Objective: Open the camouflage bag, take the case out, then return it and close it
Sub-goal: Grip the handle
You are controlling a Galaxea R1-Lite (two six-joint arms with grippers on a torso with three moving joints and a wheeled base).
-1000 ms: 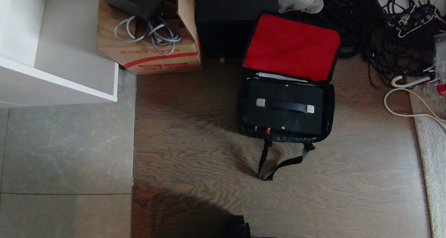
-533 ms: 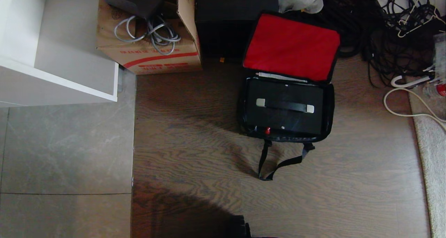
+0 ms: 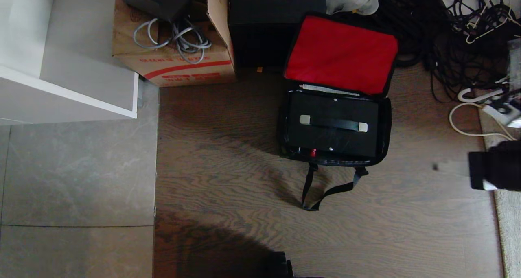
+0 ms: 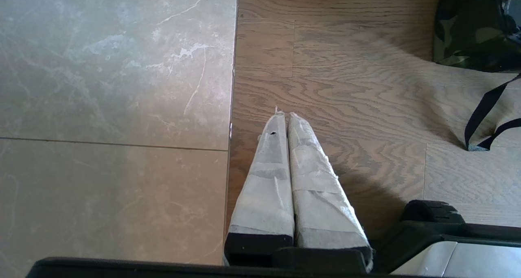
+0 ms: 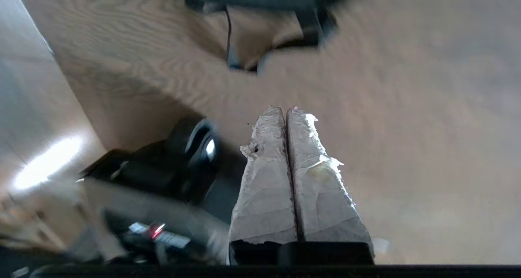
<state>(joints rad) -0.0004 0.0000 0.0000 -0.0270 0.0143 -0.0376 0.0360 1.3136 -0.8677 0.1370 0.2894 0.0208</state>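
The soft green-and-black camouflage bag (image 3: pixel 334 95) sits on the brown wooden floor (image 3: pixel 228 180), near the middle and a bit to the robot's right. Its lid, lined in bright red, is flipped up and back, away from the robot, likely so an arm can reach in from above. The flat black hard case (image 3: pixel 333 125) lies inside the bag, so the taking-out step looks not yet done. The case's long side runs left to right across the head view. Its black carry handle with pale ends faces up and runs the same way, which should make it easy to grab. A small red spot shows at the case's near edge. The bag's black strap lies loose on the floor toward the robot.

The right gripper (image 5: pixel 285 111) is off to the right of the bag, well apart from it, fingers pressed together and holding nothing. The left gripper (image 4: pixel 283 114) hangs over the floor, also closed tight and empty, parked well away from the bag.
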